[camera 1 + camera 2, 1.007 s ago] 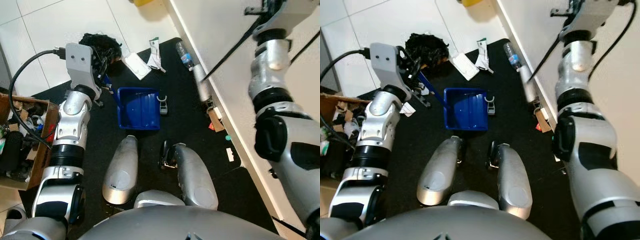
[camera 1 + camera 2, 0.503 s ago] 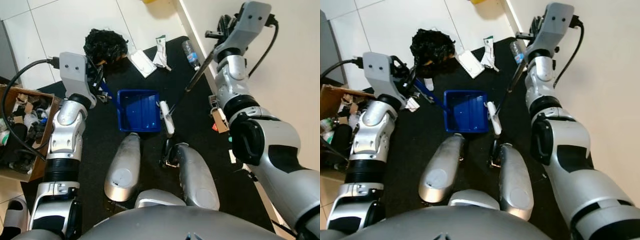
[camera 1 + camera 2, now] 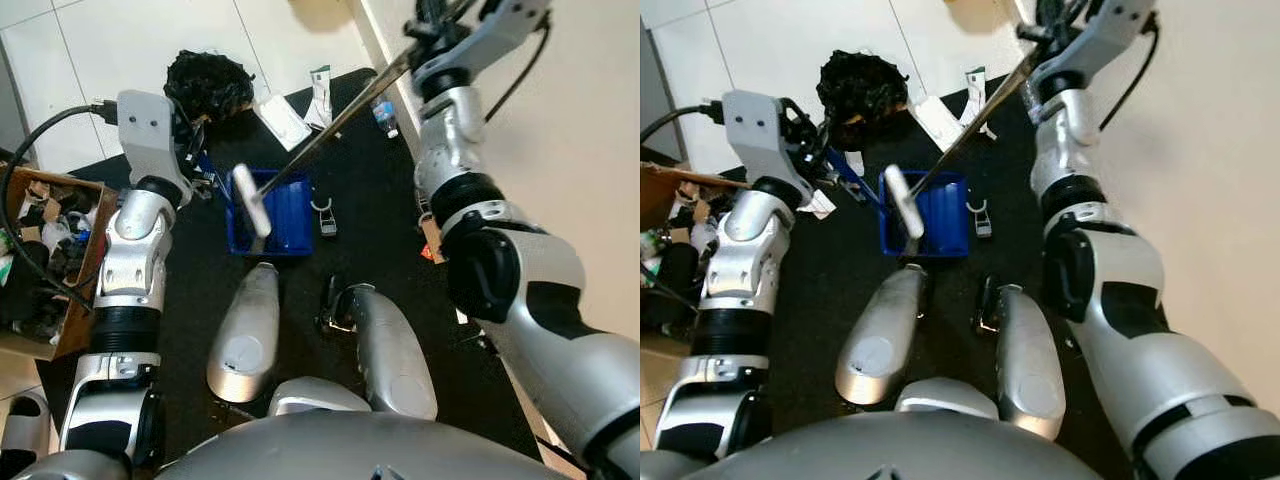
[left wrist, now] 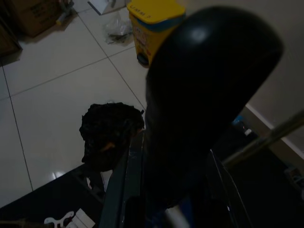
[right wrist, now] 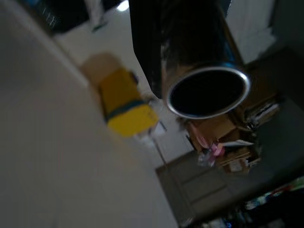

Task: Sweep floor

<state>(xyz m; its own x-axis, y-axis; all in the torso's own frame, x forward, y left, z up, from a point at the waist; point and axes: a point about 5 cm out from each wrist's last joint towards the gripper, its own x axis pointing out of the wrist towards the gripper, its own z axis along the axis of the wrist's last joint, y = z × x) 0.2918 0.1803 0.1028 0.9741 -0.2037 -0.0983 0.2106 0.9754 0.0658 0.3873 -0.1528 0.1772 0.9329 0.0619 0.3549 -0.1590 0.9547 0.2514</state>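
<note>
Holding the broom (image 3: 330, 130) by its metal pole, right gripper (image 3: 425, 25) is clamped near the top end; white head hangs over the blue dustpan (image 3: 290, 215) on the black mat (image 3: 375, 240). Left gripper (image 3: 190, 150) grips the dustpan handle. Pole looks stiff, light and slick: a high grip means a swingy head. Litter, a plastic bottle (image 3: 380, 115) and cartons (image 3: 283, 122), lies near the wall.
</note>
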